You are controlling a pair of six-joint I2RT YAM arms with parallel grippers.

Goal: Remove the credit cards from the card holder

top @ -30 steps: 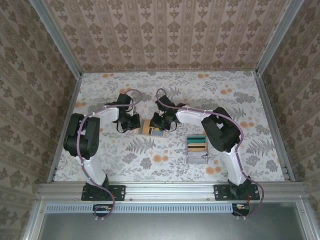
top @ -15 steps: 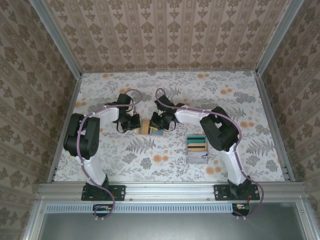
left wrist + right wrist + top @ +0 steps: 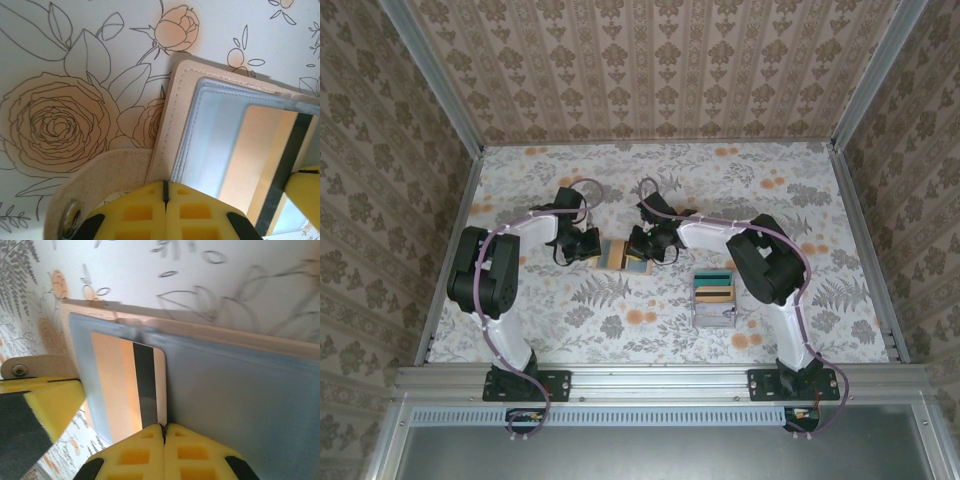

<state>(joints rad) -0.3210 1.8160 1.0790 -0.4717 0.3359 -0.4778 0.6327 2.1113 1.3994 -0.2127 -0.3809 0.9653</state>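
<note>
One card holder [image 3: 625, 256], open, long axis L-R.

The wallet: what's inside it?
A yellow card with a black stripe lies in the grey-blue lining of the open wallet. The right gripper is at the card's right edge, and anything tucked under the card can't be seen.
</note>
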